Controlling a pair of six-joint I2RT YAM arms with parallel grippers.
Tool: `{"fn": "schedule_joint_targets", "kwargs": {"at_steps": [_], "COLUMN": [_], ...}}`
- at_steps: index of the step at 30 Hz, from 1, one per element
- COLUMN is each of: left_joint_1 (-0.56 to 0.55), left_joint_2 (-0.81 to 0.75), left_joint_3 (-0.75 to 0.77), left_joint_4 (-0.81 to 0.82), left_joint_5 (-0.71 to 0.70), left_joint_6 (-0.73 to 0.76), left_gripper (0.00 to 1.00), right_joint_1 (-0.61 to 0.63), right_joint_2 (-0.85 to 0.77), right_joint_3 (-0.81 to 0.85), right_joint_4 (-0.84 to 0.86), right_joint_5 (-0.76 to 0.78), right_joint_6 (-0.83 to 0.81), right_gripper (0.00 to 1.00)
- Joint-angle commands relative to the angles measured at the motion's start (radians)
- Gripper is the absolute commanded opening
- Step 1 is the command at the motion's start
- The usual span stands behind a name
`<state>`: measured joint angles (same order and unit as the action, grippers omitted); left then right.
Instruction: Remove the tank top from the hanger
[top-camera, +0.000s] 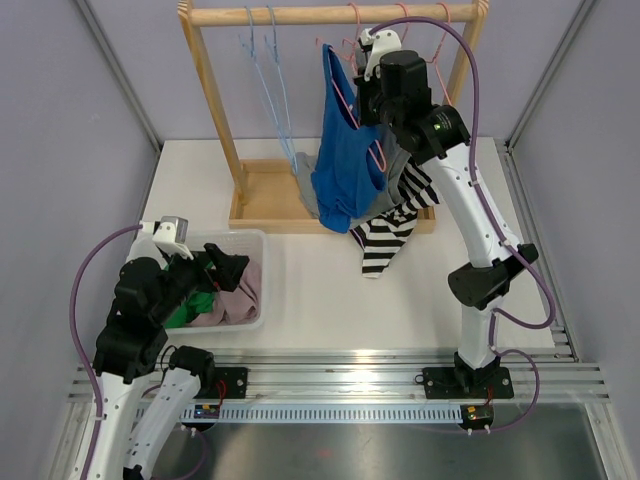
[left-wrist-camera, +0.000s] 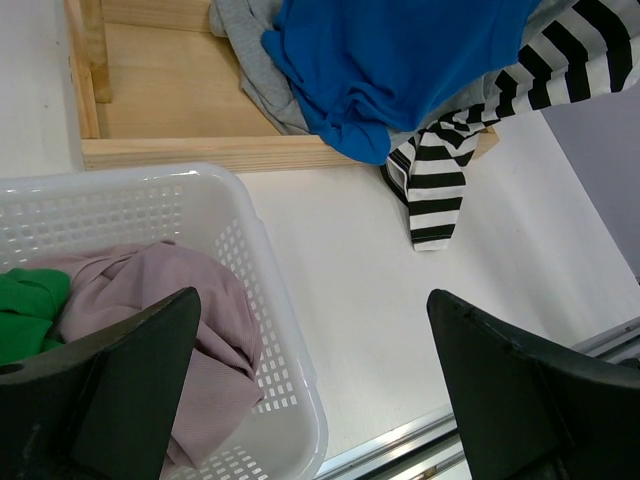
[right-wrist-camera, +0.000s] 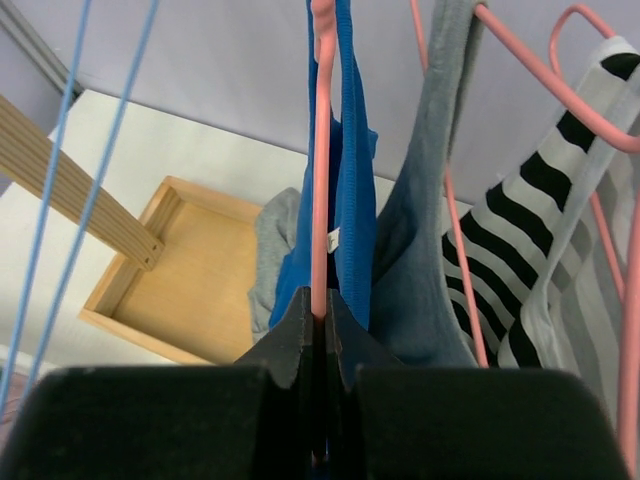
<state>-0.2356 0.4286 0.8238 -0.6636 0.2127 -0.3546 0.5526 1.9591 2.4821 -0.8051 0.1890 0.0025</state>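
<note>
1. Closest to the lens: right claw (right-wrist-camera: 320, 312), fingers clenched together on the wire of the pink hanger (right-wrist-camera: 320, 150).
2. Right arm (top-camera: 480, 220): raised from its base at the near right edge and bent at the elbow. Forearm slanting up and inward toward the wooden rail (top-camera: 330, 14), wrist tucked in among the hanging clothes.
3. Blue tank top (right-wrist-camera: 352, 170): on that same pink hanger, fabric on both sides of the wire just above the clenched tips. Body draped down to the wooden rack base (top-camera: 262, 195).
4. Just right of the tank top: a grey garment (right-wrist-camera: 425, 230) and a striped garment (right-wrist-camera: 530, 250), hung on other pink wires.
5. Left arm (top-camera: 135, 330): folded low at the near left. Left claw (left-wrist-camera: 312, 335) released, fingers wide apart, gripping nothing, poised over the white basket (left-wrist-camera: 270, 340).
6. Inside the basket: a mauve garment (left-wrist-camera: 180, 290) beside a green garment (left-wrist-camera: 30, 300). Basket on the white surface (left-wrist-camera: 350, 260), well apart from the tank top.
</note>
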Motion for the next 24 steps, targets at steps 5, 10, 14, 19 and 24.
{"fn": "schedule_joint_targets", "kwargs": {"at_steps": [5, 10, 14, 19, 24], "left_joint_1": [0.002, 0.002, 0.002, 0.002, 0.002], "left_joint_2": [0.006, 0.007, 0.012, -0.03, -0.021], "left_joint_3": [0.0, 0.0, 0.011, 0.014, 0.017], "left_joint_4": [0.058, 0.058, 0.056, 0.085, 0.102], "left_joint_5": [0.045, 0.044, 0.057, 0.103, 0.14], "left_joint_6": [0.02, 0.025, 0.037, 0.063, 0.065], "left_gripper": [0.99, 0.99, 0.99, 0.99, 0.99], "right_joint_1": [0.0, 0.0, 0.0, 0.0, -0.002], "right_joint_2": [-0.097, -0.158, -0.213, -0.4, -0.566], "right_joint_3": [0.084, 0.08, 0.042, -0.211, -0.42], "right_joint_4": [0.102, 0.109, 0.072, 0.095, 0.052], "right_joint_5": [-0.077, -0.108, -0.137, -0.21, -0.382], "right_joint_6": [0.039, 0.048, 0.054, 0.077, 0.099], "right_gripper": [0.0, 0.0, 0.0, 0.0, 0.0]}}
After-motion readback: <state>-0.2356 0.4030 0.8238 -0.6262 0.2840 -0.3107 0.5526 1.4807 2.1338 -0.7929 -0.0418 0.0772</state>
